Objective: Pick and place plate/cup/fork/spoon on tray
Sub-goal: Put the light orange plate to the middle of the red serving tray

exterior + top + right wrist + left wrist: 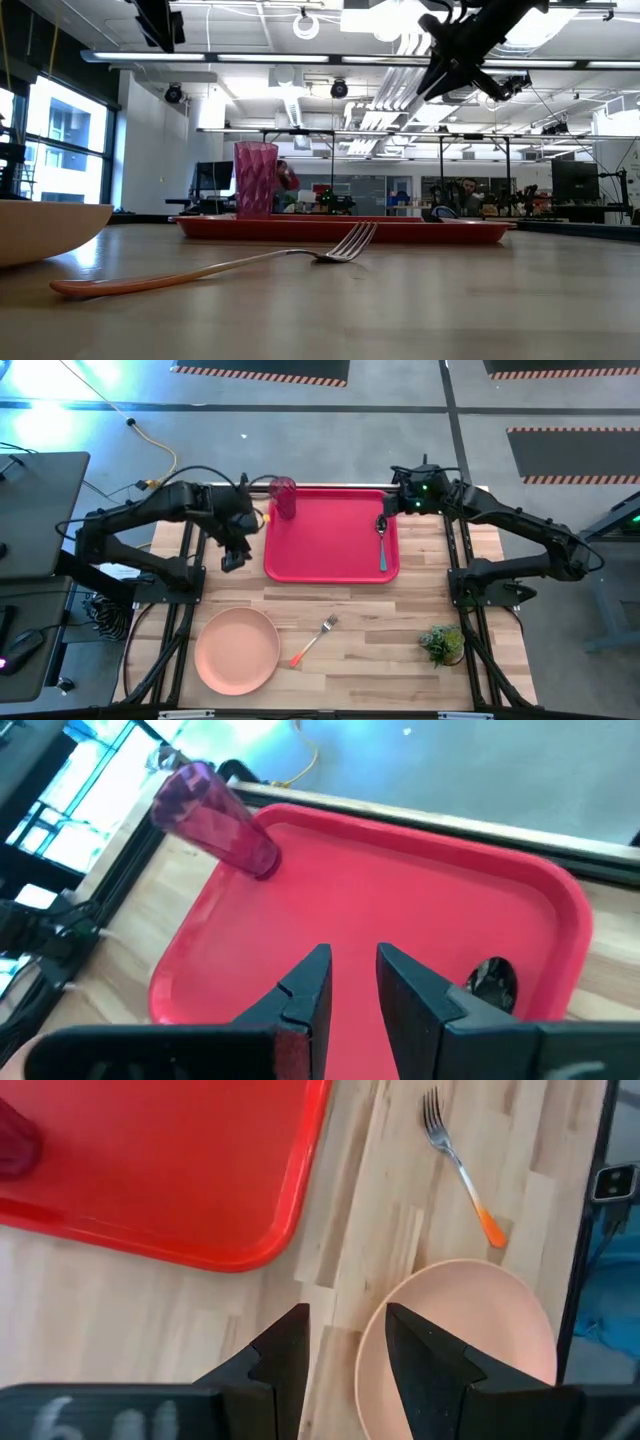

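Note:
The red tray (330, 550) lies at the table's far middle. The magenta cup (284, 497) stands upright in the tray's far left corner. The blue-handled spoon (382, 540) lies along the tray's right side. The pink plate (237, 650) rests on the table near the front left, and the fork (314, 640) lies on the wood to its right, tines toward the far side. My left gripper (347, 1342) is open and empty, above the table left of the tray. My right gripper (354, 972) is open and empty, above the tray's far right corner.
A small potted plant (441, 643) stands near the table's front right. The dark frame legs (470, 585) of both arms stand on the table's left and right sides. Bare wood lies between the tray and the fork.

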